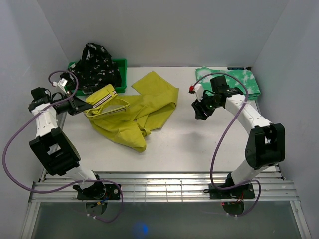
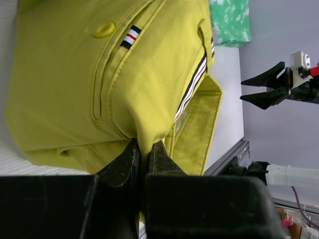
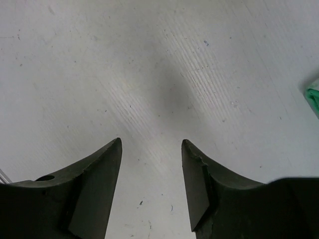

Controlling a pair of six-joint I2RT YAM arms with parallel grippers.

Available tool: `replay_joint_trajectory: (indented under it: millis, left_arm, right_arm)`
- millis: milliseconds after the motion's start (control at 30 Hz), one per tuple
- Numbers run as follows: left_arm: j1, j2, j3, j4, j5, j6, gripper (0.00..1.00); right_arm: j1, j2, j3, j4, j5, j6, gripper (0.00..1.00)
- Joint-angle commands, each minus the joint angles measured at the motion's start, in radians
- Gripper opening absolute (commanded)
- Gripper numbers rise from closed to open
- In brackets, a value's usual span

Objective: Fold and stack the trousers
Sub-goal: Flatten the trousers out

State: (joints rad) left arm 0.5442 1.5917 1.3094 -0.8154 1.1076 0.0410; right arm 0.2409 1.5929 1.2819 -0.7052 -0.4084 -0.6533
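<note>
The mustard-yellow trousers (image 1: 133,111) lie crumpled across the middle of the table, waistband with striped tape toward the left. My left gripper (image 1: 81,105) is shut on the waistband corner, and the yellow cloth (image 2: 99,79) fills the left wrist view above the gripper (image 2: 145,149). The black patterned trousers (image 1: 99,66) are heaped in the green bin (image 1: 121,63) at the back left. The green-and-white mottled trousers (image 1: 234,80) lie folded at the back right, also seen in the left wrist view (image 2: 230,21). My right gripper (image 1: 200,112) is open and empty above bare table (image 3: 151,144).
White walls close in the table on three sides. A metal rail (image 1: 164,186) runs along the near edge by the arm bases. A green edge of cloth (image 3: 314,97) shows at the right of the right wrist view.
</note>
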Motion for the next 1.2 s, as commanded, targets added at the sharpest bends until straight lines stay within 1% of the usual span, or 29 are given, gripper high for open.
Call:
replay_joint_trajectory:
  millis: [0, 33, 67, 133, 167, 233, 267, 300, 333, 433, 467, 600, 633, 667, 700, 767, 800, 833, 900, 933, 967, 1000, 1033, 1067, 1100, 1133, 1167]
  left_arm:
    - [0.045, 0.027, -0.018, -0.165, 0.002, 0.264, 0.00]
    - [0.049, 0.034, -0.024, -0.171, -0.006, 0.278, 0.00]
    - [0.049, 0.045, -0.027, -0.172, -0.026, 0.287, 0.00]
    - [0.049, 0.053, -0.033, -0.180, -0.037, 0.296, 0.00]
    - [0.049, 0.057, -0.033, -0.180, -0.041, 0.298, 0.00]
    - [0.049, 0.062, -0.030, -0.182, -0.055, 0.304, 0.00]
    - [0.049, 0.063, -0.029, -0.183, -0.067, 0.306, 0.00]
    - [0.049, 0.063, -0.022, -0.185, -0.074, 0.307, 0.00]
    - [0.049, 0.060, -0.009, -0.188, -0.080, 0.306, 0.00]
    - [0.049, 0.053, 0.014, -0.205, -0.095, 0.298, 0.00]
    - [0.049, 0.051, 0.030, -0.217, -0.100, 0.295, 0.00]
    - [0.049, 0.030, 0.051, -0.249, -0.120, 0.300, 0.00]
    - [0.049, 0.024, 0.051, -0.251, -0.123, 0.301, 0.00]
    - [0.049, 0.019, 0.048, -0.254, -0.127, 0.301, 0.00]
    - [0.049, 0.016, 0.048, -0.254, -0.130, 0.303, 0.00]
    - [0.049, 0.007, 0.051, -0.258, -0.140, 0.319, 0.00]
    - [0.049, 0.007, 0.051, -0.258, -0.140, 0.319, 0.00]
    - [0.051, 0.007, 0.053, -0.258, -0.138, 0.329, 0.00]
    - [0.051, 0.004, 0.057, -0.255, -0.134, 0.361, 0.00]
    - [0.051, 0.002, 0.059, -0.254, -0.115, 0.373, 0.00]
    - [0.049, -0.001, 0.060, -0.254, -0.103, 0.404, 0.00]
    - [0.049, -0.002, 0.060, -0.252, -0.088, 0.418, 0.00]
    - [0.051, -0.004, 0.059, -0.251, -0.050, 0.433, 0.00]
    - [0.051, -0.004, 0.056, -0.249, -0.028, 0.445, 0.00]
    - [0.051, -0.006, 0.048, -0.245, -0.009, 0.457, 0.00]
    - [0.051, -0.006, 0.044, -0.235, 0.009, 0.461, 0.00]
    - [0.051, -0.003, 0.039, -0.229, 0.036, 0.467, 0.00]
  right_arm:
    - [0.037, 0.081, 0.082, 0.029, 0.033, 0.076, 0.58]
    - [0.038, 0.105, 0.130, 0.038, 0.025, 0.104, 0.59]
    - [0.038, 0.157, 0.157, 0.047, 0.017, 0.166, 0.65]
    - [0.040, 0.215, 0.216, 0.065, 0.000, 0.225, 0.75]
    - [0.038, 0.275, 0.273, 0.078, -0.006, 0.285, 0.80]
    - [0.041, 0.332, 0.315, 0.104, -0.044, 0.339, 0.86]
    - [0.044, 0.387, 0.351, 0.137, -0.055, 0.369, 0.88]
    - [0.049, 0.413, 0.368, 0.153, -0.082, 0.410, 0.89]
    - [0.064, 0.465, 0.388, 0.162, -0.090, 0.420, 0.90]
    - [0.098, 0.542, 0.453, 0.214, -0.099, 0.460, 0.91]
    - [0.106, 0.591, 0.468, 0.229, -0.105, 0.474, 0.92]
    - [0.155, 0.726, 0.592, 0.245, -0.116, 0.480, 0.87]
    - [0.158, 0.739, 0.605, 0.246, -0.118, 0.477, 0.82]
    - [0.161, 0.752, 0.619, 0.246, -0.115, 0.475, 0.73]
    - [0.164, 0.759, 0.631, 0.240, -0.101, 0.469, 0.60]
    - [0.163, 0.728, 0.616, 0.237, -0.038, 0.423, 0.22]
    - [0.158, 0.728, 0.616, 0.237, -0.021, 0.423, 0.22]
    - [0.149, 0.673, 0.567, 0.237, -0.006, 0.413, 0.08]
    - [0.115, 0.593, 0.496, 0.237, 0.011, 0.380, 0.08]
    - [0.100, 0.490, 0.411, 0.239, 0.013, 0.370, 0.08]
    - [0.083, 0.431, 0.364, 0.240, 0.014, 0.353, 0.08]
    - [0.043, 0.314, 0.318, 0.242, 0.013, 0.342, 0.08]
    - [0.022, 0.255, 0.234, 0.239, 0.014, 0.333, 0.08]
    - [0.000, 0.195, 0.196, 0.239, 0.014, 0.316, 0.08]
    - [-0.050, 0.086, 0.165, 0.228, 0.013, 0.304, 0.08]
    - [-0.077, 0.038, 0.142, 0.208, 0.013, 0.288, 0.08]
    - [-0.098, -0.008, 0.111, 0.152, 0.019, 0.253, 0.08]
